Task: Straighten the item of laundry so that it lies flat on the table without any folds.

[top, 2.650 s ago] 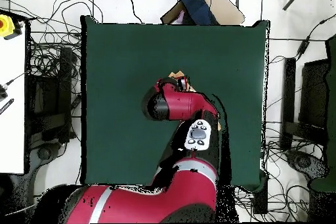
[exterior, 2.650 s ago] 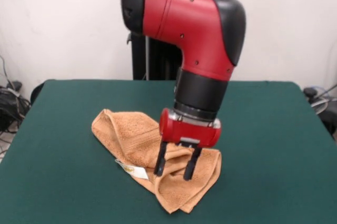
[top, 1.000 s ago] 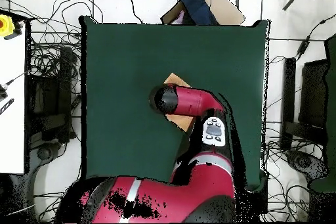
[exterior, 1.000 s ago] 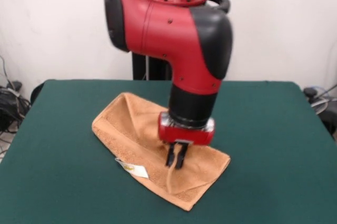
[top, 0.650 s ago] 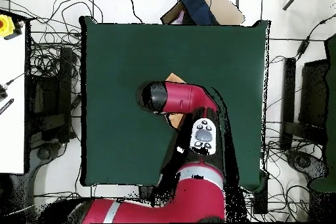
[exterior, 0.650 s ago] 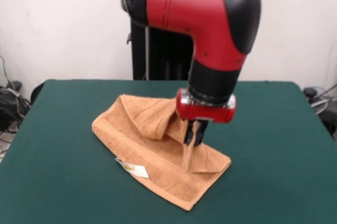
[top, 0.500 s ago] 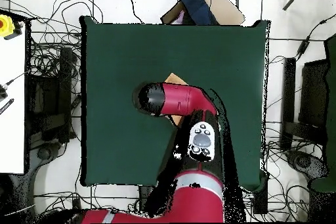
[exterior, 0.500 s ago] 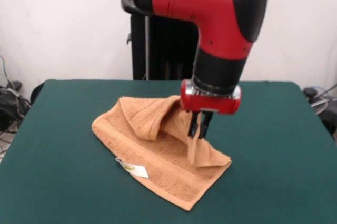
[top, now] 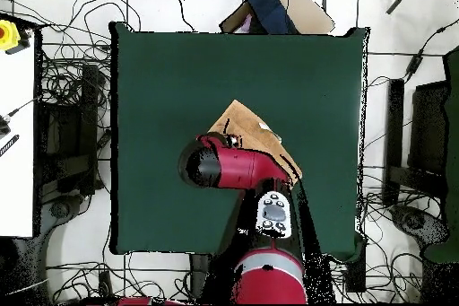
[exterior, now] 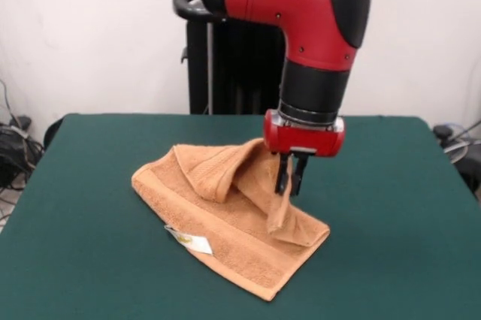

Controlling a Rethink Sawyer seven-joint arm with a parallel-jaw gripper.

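Observation:
The orange-tan towel [exterior: 218, 222] lies folded on the green table [exterior: 391, 207], its white tag [exterior: 189, 241] at the near edge. My gripper [exterior: 290, 187] is shut on a fold of the towel's upper layer and holds it lifted above the rest, so the cloth hangs down in a peak. In the overhead view the towel [top: 246, 127] shows partly beside the red arm [top: 235, 166], which hides the gripper.
The robot's pedestal [exterior: 222, 72] stands behind the table's far edge. Cables and equipment [exterior: 15, 147] lie off the table's left side. In the overhead view a white bench [top: 16, 141] stands at the left and a cardboard box [top: 287, 6] beyond the table's top edge.
The gripper has risen and moved right and toward the table's far side, with the towel's upper layer in it, pulling the fold up and open. The lower layer stays put.

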